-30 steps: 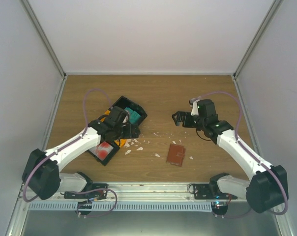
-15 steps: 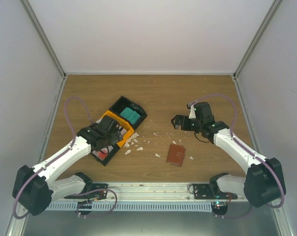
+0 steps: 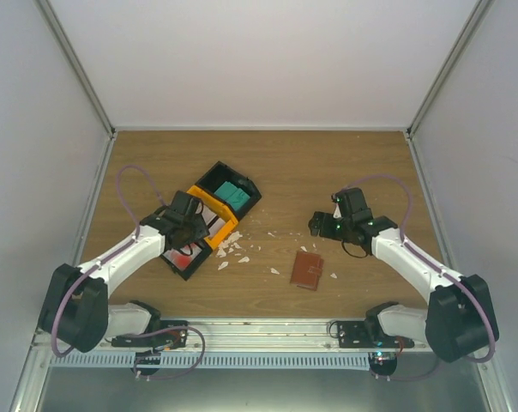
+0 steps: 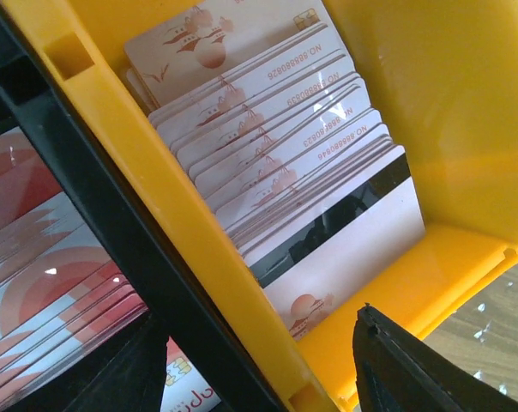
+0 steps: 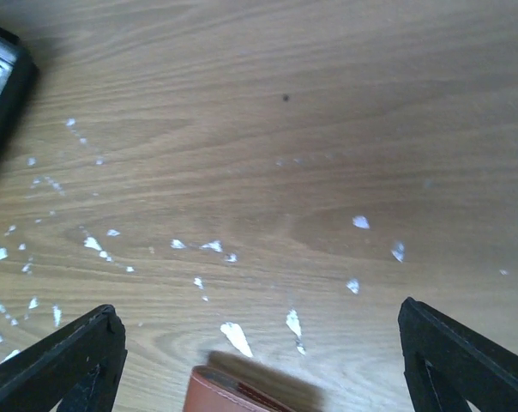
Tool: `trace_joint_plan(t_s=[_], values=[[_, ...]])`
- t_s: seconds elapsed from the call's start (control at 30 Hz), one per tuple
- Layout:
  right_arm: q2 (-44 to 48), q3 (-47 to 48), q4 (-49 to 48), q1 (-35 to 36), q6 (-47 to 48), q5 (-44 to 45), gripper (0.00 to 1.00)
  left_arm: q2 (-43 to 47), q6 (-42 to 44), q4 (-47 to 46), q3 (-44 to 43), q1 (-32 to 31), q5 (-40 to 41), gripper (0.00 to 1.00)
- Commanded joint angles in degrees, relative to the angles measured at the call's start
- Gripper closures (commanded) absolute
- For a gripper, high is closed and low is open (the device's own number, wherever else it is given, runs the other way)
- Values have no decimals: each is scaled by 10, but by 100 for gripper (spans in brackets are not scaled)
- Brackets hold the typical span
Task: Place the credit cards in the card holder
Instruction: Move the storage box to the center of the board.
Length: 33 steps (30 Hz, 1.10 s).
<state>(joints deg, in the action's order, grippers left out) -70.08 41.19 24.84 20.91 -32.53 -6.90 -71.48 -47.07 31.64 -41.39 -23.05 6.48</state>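
The wooden table (image 3: 328,163) sits inside a booth with plain white walls (image 3: 259,60), and a metal rail (image 3: 268,330) runs along its near edge.

A black-and-orange compartment tray (image 4: 430,103) lies at an angle in the table's left half. It holds three stacks:
- teal plastic cards (image 3: 234,194) in the far compartment
- white cards with a red emblem (image 4: 268,163) in the orange compartment
- red-and-white cards (image 4: 45,283) in the near black one

The left gripper (image 3: 183,232) hangs low over the tray. Its jaws are parted either side of the wall between the orange and black compartments and clamp nothing I can see.

The small reddish-brown leather wallet (image 3: 308,269) lies closed, flat on the table, toward the near edge and right of centre. Small white scraps (image 3: 233,249) are scattered between tray and wallet.

The right gripper (image 3: 321,225) hovers just beyond the wallet, its jaws spread wide and empty.
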Motion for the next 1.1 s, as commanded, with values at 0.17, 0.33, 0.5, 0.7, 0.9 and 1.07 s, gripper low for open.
trace_joint_plan(t_s=[0.17,0.33,0.5,0.7,0.9,1.07], values=[[9,-17,80,5,-76,115,13,-90,89,-132,-84,22,-45,39],[7,-44,122,5,-83,84,29,-136,107,-163,-123,24,-64,38],[35,-69,111,5,-57,-48,34,-115,111,-148,-127,18,-50,30],[10,-83,92,6,-21,-147,35,-59,111,-106,-128,-17,-57,24],[-24,-99,75,7,-14,-151,49,-41,123,-182,-82,-61,-239,22],[-33,-121,41,6,-18,-169,51,-91,143,-242,-66,-116,-327,36]])
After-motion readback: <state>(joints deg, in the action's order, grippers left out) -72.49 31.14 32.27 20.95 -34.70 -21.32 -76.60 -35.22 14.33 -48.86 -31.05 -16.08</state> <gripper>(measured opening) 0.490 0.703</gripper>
